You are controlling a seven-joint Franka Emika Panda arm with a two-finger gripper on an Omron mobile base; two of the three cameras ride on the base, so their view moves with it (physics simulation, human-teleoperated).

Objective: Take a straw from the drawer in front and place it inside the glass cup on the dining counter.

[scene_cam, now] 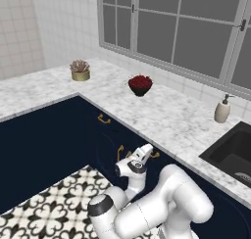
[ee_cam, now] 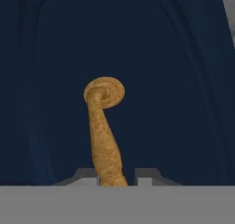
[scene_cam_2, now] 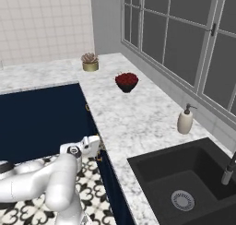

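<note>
Navy panelling is the backdrop up close: the flat front of the drawer [ee_cam: 183, 81], and against it a brass handle [ee_cam: 103, 126].

Fingers [ee_cam: 146, 176] first. They stand one on each side of the handle's near end, and the gripper [ee_cam: 117, 177] is set squarely over the bar. One tip looks to be against the brass, while a thin gap shows at the other. Whether I am truly clamped on the handle or just short of it, I cannot tell.

Outward from the handle, the drawer sits flush with the fronts beside it, so I judge it shut. Just above the handle runs the edge of the marble worktop [scene_cam: 162, 110]. Along that worktop, well to one side of the handle, is the black sink [scene_cam: 235, 150].

The handle looks rigid, smooth and rounded, so I expect it to be slippery. A hold on the middle of the bar, between its posts, should keep it from sliding out. The drawer ought to run stiff and straight on its rails, so the pull should go square to the front.

The straw I take to be inside the drawer. I expect it to be very light, thin, apt to roll and easy to crush. A gentle pinch near its middle would suit.
</note>
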